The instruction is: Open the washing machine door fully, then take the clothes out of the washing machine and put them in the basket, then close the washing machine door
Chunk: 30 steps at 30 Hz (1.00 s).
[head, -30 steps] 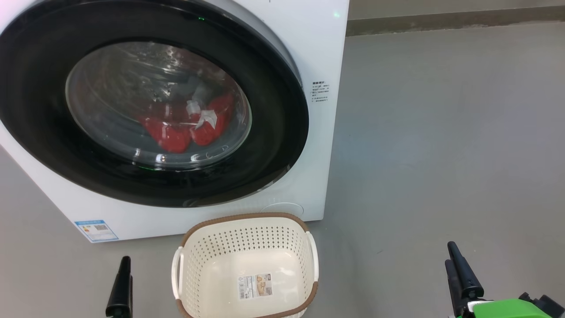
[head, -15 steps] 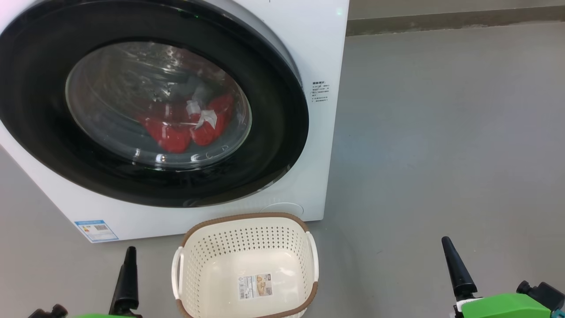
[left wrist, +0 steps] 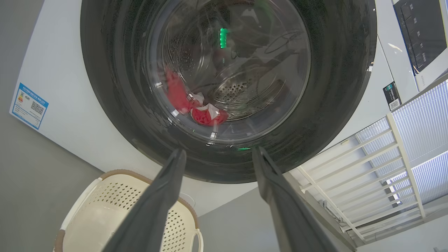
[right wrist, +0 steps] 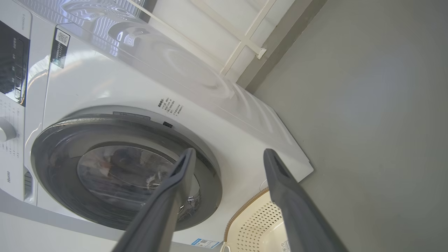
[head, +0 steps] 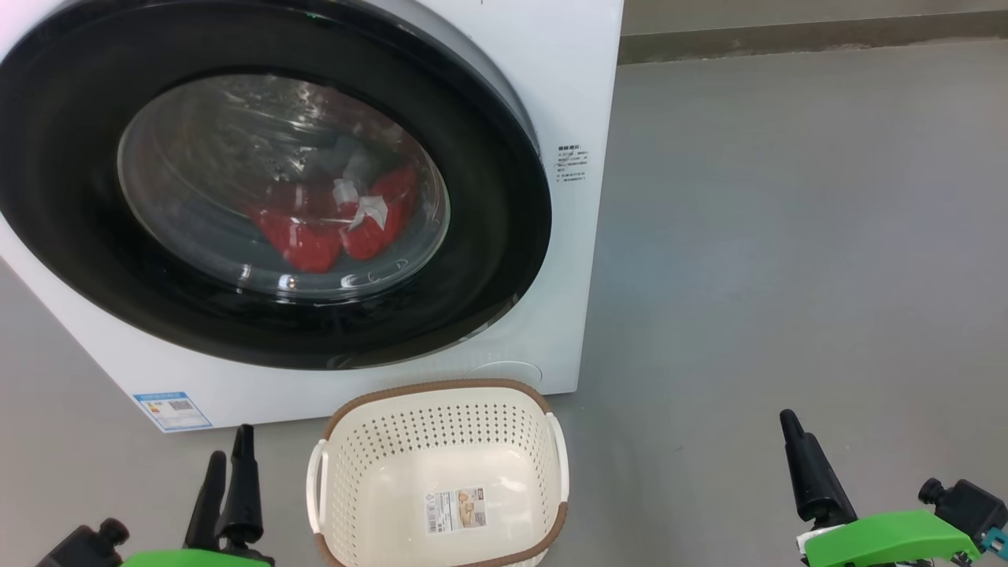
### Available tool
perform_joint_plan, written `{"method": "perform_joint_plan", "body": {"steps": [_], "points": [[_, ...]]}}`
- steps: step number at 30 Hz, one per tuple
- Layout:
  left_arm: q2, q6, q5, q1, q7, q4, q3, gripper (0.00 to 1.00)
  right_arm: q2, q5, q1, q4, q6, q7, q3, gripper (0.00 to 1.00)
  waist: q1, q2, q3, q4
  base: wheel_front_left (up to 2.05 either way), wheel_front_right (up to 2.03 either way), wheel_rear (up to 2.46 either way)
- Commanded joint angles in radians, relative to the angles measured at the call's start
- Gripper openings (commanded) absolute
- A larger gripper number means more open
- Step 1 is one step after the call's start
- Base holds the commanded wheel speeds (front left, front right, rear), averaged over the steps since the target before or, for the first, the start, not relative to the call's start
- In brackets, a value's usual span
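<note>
floor [head: 787, 236] smooth grey, basket [head: 441, 387] before washing machine [head: 568, 79], left gripper [head: 231, 443] and right gripper [right wrist: 229, 150] spread

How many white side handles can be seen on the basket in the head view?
2. On the basket, the left handle and the right handle sit on opposite sides; none seems hidden.

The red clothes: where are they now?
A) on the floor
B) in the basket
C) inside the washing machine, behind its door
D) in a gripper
C: the clothes show through the glass of the washing machine door; the basket holds none.
</note>
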Motion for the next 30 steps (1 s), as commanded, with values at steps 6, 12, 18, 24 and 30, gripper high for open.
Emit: {"method": "perform_joint_plan", "body": {"steps": [6, 12, 18, 24, 30], "points": [[0.022, 0.012, 0.132, -0.038, -0.027, -0.052, 0.002, 1.00, -0.010, -0.125, -0.039, -0.047, 0.000, -0.011, 0.022, 1.00, -0.0001, -0.0001, 0.001, 0.001, 0.00, 0.00, 0.00], [0.027, 0.023, 0.236, -0.039, -0.045, -0.065, -0.008, 1.00, -0.011, -0.218, -0.040, -0.067, 0.000, -0.016, 0.029, 1.00, -0.0001, -0.0001, 0.002, 0.001, 0.00, 0.00, 0.00], [0.030, 0.038, 0.323, -0.040, -0.062, -0.067, -0.014, 1.00, -0.011, -0.306, -0.040, -0.089, 0.000, -0.025, 0.033, 1.00, -0.0001, -0.0001, 0.001, -0.001, 0.00, 0.00, 0.00], [0.033, 0.050, 0.402, -0.044, -0.080, -0.075, -0.023, 1.00, -0.012, -0.377, -0.041, -0.108, -0.001, -0.035, 0.042, 1.00, -0.0001, -0.0001, 0.000, -0.002, 0.00, 0.00, 0.00], [0.037, 0.060, 0.482, -0.047, -0.098, -0.082, -0.031, 1.00, -0.013, -0.445, -0.041, -0.127, -0.001, -0.046, 0.054, 1.00, -0.0001, -0.0001, -0.001, -0.001, 0.00, 0.00, 0.00]]}}
